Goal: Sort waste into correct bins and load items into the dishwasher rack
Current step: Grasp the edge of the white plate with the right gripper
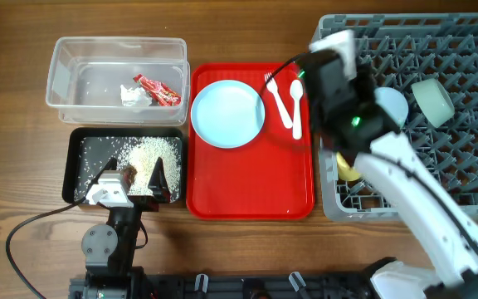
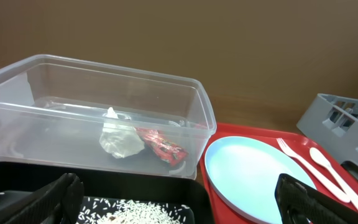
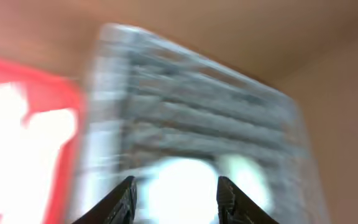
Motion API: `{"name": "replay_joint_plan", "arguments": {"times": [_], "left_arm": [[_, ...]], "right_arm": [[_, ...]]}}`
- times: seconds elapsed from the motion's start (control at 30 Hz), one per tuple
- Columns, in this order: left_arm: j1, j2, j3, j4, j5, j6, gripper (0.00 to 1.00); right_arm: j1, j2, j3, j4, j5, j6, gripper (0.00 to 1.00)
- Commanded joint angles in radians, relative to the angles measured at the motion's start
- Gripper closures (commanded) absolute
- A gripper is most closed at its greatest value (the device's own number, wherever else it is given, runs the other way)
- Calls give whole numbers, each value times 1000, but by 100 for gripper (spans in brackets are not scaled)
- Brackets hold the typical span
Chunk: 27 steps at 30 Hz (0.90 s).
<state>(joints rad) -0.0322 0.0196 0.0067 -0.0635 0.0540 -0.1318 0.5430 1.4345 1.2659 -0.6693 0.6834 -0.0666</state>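
Since all the waste looks binned, I judge we're in the rack-loading step. The plate (image 1: 227,114), fork (image 1: 279,98) and spoon (image 1: 297,108) sit on the red tray (image 1: 251,187), not yet loaded.

Right gripper (image 3: 176,193): fingers apart, nothing between them. Overhead puts its arm above the rack's left edge, next to the cutlery. The wrist picture is smeared.

Left gripper (image 2: 179,186): wide open, empty, low over the black tray (image 1: 70,166).

Next move, my call: right arm takes the fork or spoon. Both lie flat and thin, so it needs a low, square pinch.

Containers:
- clear tub (image 1: 69,75), far left: tissue (image 1: 133,96) and wrapper (image 1: 160,90), touching
- black tray, near left: rice (image 1: 152,154)
- rack (image 1: 463,124), right: mint bowl (image 1: 433,100), blue bowl (image 1: 388,104), and yellow cup (image 1: 348,170) partly hidden by the arm
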Motion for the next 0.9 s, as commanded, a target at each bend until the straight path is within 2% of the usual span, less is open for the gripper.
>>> {"name": "replay_joint_plan", "arguments": {"times": [0.0,0.13,0.2,0.27,0.37,0.47,0.53,0.67,0.77,0.83,0.87], "left_arm": [[6,-3,-1,-9,5,13,0],[6,-3,-1,-9,5,13,0],[6,-3,-1,-9,5,13,0],[6,-3,-1,-9,5,13,0],[6,-3,-1,-9,5,13,0],[6,-3,-1,-9,5,13,0],[6,-3,-1,-9,5,13,0],[6,-3,-1,-9,5,13,0],[6,-3,-1,-9,5,13,0],[6,-3,-1,-9,5,13,0],[6,-3,-1,-9,5,13,0]], "right_arm": [[132,-28,1,-50,-558,86,58],[188,34,1,-64,-885,407,58],[163,97,2,-75,-861,492,58],[103,161,5,-30,-794,547,49],[-13,278,6,63,-829,591,50],[-95,404,6,132,-991,643,49],[-99,472,6,175,-996,650,46],[-97,554,5,208,-981,777,48],[-85,574,5,225,-975,785,69],[-74,574,5,207,-925,800,89],[-74,574,5,189,-896,817,95]]}}
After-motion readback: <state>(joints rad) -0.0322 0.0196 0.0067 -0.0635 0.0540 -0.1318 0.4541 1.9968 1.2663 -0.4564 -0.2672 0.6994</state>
